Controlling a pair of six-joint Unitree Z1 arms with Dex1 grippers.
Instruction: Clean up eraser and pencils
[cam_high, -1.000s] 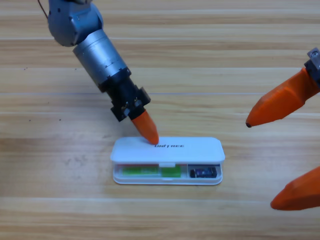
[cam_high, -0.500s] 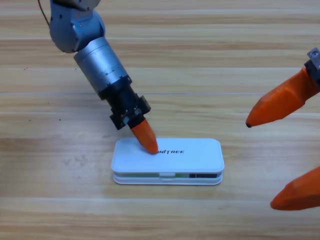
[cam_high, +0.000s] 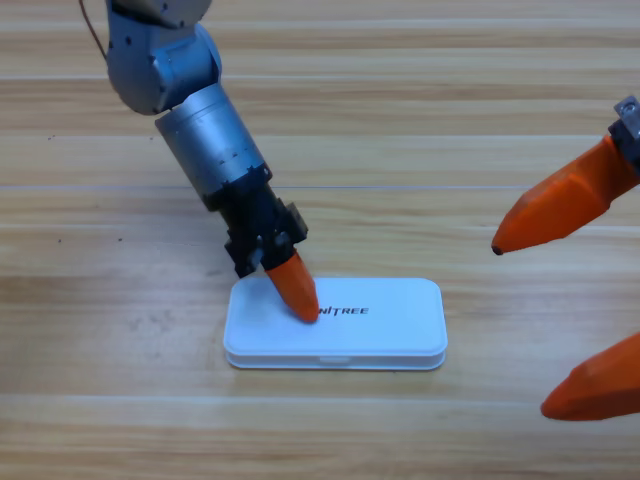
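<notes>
The eraser and pencils cannot be seen: the white case (cam_high: 335, 325) lies shut on the worktop (cam_high: 420, 120), its lid flat on the base, and nothing shows through the thin seam along its front edge. The case sits near the middle, slightly toward the front, long side across. The left hand (cam_high: 298, 292) comes down at a slant from the upper left, and its orange tip rests on the lid's left part, just beside the printed lettering; its jaws lie together as one point. The right hand (cam_high: 560, 300) waits at the right edge, well apart from the case, its two orange jaws spread wide.
</notes>
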